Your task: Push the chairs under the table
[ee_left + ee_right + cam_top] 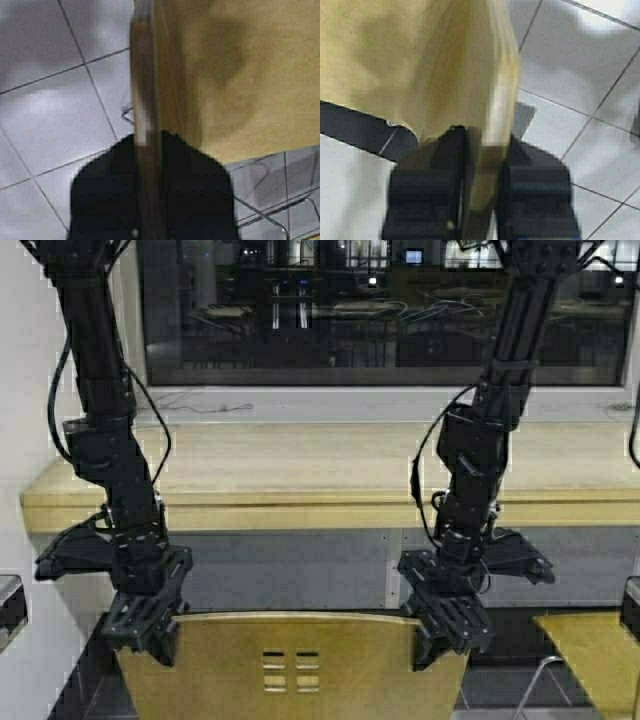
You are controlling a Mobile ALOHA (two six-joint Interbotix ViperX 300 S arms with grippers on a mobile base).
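Note:
A chair with a curved light-yellow plywood back (300,660) and small square holes stands at the bottom centre of the high view, in front of the long pale-wood table (300,490). My left gripper (145,625) is shut on the back's left top edge (145,100). My right gripper (445,625) is shut on its right top edge (495,115). The seat (250,75) shows below in both wrist views. A second alike chair (595,655) shows partly at the right edge.
A dark window (380,310) runs behind the table above a white sill. A grey panel (300,570) closes the space under the table top. Grey floor tiles (50,115) lie below. A white wall is at the left.

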